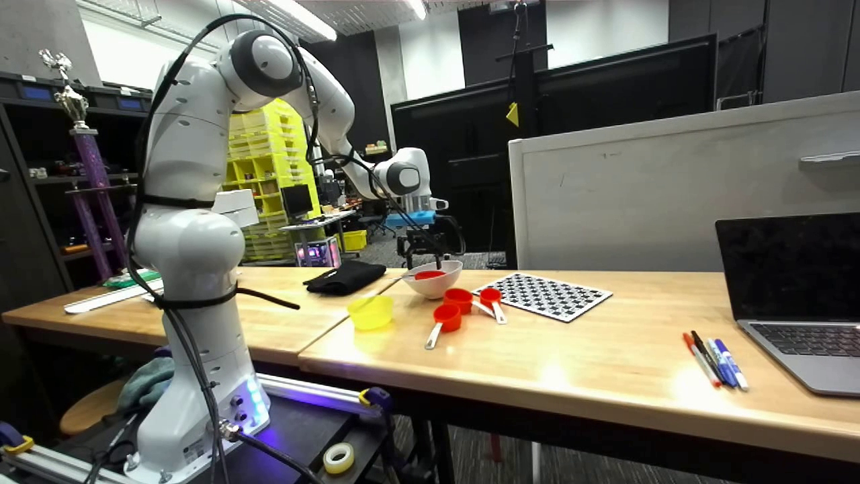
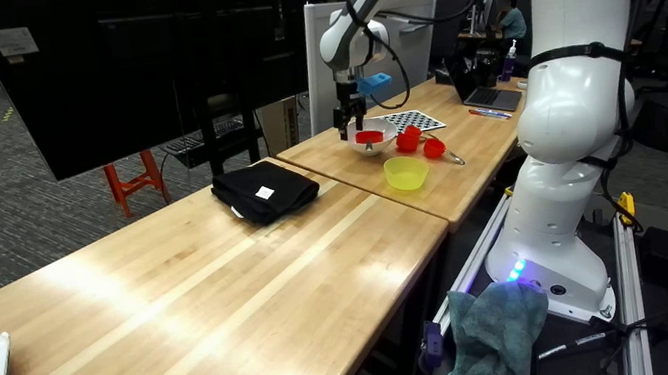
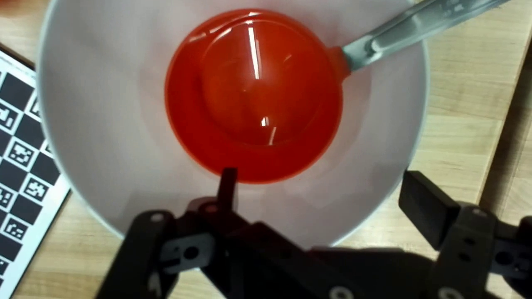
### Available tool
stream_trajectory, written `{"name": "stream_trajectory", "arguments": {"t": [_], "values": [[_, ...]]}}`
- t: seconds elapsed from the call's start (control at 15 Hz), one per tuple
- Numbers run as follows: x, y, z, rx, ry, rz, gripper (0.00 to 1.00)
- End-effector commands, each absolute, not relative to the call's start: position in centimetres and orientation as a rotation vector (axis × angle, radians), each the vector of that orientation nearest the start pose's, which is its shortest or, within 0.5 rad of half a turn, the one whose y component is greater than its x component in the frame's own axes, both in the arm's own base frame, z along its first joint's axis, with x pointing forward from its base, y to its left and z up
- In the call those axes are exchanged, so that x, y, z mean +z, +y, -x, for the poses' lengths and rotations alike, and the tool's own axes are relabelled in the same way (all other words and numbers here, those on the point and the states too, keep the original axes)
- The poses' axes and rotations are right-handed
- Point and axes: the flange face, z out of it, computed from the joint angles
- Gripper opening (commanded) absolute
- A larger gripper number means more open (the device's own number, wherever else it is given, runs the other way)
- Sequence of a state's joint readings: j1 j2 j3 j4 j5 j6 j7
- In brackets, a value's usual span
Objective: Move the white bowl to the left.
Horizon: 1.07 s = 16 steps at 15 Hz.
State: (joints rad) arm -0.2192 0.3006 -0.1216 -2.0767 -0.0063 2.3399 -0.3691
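The white bowl (image 1: 437, 285) stands upright on the table, and it also shows in an exterior view (image 2: 389, 134). A red measuring cup (image 3: 257, 95) lies inside it, its metal handle resting across the rim. In the wrist view the bowl (image 3: 99, 104) fills most of the picture. My gripper (image 3: 319, 176) is open and straddles the bowl's rim, with one finger over the inside and one outside. The gripper shows above the bowl in both exterior views (image 1: 423, 259) (image 2: 351, 130). Whether a finger touches the bowl cannot be told.
A yellow cup (image 1: 371, 312) and several loose red measuring cups (image 1: 448, 317) stand near the bowl. A checkered board (image 1: 547, 296) lies beside it. A folded black cloth (image 2: 266, 190) lies beside the table seam. Pens (image 1: 717, 359) and a laptop (image 1: 799, 336) lie farther along.
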Motion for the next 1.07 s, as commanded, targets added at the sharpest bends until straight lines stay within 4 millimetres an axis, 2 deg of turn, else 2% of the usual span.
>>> {"name": "stream_trajectory", "arguments": {"t": [0.0, 0.27, 0.67, 0.73, 0.8, 0.93, 1.0], "values": [[28.5, -18.3, -55.2, 0.082, -0.074, 3.152, 1.0], [28.0, -17.8, -55.5, 0.078, -0.084, 3.14, 1.0], [27.4, -18.1, -55.5, 0.055, -0.082, 3.125, 1.0], [27.4, -18.2, -55.5, 0.054, -0.08, 3.124, 0.93], [27.3, -18.3, -55.5, 0.052, -0.084, 3.124, 0.73], [27.4, -18.3, -55.6, 0.032, -0.094, 3.118, 0.61], [27.6, -18.3, -55.6, 0.023, -0.1, 3.117, 0.52]]}}
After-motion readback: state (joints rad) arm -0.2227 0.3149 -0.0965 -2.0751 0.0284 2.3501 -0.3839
